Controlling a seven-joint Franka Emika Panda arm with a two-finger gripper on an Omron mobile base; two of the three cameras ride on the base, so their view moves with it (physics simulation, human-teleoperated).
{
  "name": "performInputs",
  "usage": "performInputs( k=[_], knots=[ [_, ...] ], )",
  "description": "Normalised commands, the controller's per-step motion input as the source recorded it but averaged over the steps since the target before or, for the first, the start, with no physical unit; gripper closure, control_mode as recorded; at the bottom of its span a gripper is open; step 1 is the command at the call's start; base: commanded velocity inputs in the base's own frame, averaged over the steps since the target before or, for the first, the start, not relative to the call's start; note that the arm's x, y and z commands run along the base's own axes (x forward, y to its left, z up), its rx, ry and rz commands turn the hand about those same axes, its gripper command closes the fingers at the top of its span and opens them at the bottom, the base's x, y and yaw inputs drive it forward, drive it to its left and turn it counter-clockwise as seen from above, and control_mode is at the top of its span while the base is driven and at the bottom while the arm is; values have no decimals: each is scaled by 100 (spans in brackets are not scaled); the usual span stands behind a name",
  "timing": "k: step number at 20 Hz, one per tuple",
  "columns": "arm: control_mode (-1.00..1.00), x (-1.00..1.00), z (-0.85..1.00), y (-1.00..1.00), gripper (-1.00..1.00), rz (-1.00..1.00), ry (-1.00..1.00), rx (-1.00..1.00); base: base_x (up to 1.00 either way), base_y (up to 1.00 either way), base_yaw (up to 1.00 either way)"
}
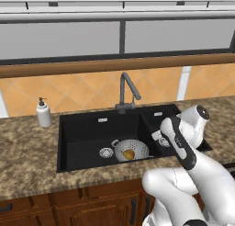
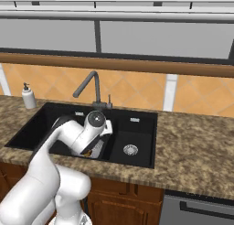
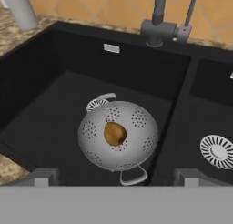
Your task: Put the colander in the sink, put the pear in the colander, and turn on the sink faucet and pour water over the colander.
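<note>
Gripper (image 3: 116, 176) spread wide, holding nothing, above the near edge of the sink (image 3: 41, 109). Pear (image 3: 114, 133) sits inside the colander (image 3: 119, 135) in the wide left basin, so the first two steps look done. Next likely: reach far to the faucet (image 3: 159, 22) lever and swing the spout over the colander. Soap bottle (image 3: 20, 9) far left on the table (image 1: 27, 156), out of the way.

A speckled brown stone counter (image 1: 27, 151) carried a black double sink (image 1: 80, 128) set into it. On the counter's back edge stood a white soap bottle (image 1: 43, 113), left of the basins, and a dark tap (image 1: 126, 92) rose behind the divider.
</note>
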Motion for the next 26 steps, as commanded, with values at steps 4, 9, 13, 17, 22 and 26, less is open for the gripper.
performInputs(
  k=[4, 9, 13, 17, 22, 26],
  knots=[
    [-100, 0, 25, -9, -100, -13, 27, 2, 0, 0, 0],
    [-100, -8, 11, -33, -100, -59, -2, 27, 0, 0, 0],
    [-100, -19, 0, -54, -100, -52, -1, 51, 0, 0, 0],
    [-100, -13, 7, -26, -100, -47, 0, 53, 0, 0, 0],
    [-100, -5, 37, -8, -100, -29, 6, 59, 0, 0, 0],
    [-100, 0, 69, -2, -100, -3, 23, 59, 0, 0, 0]
  ],
)
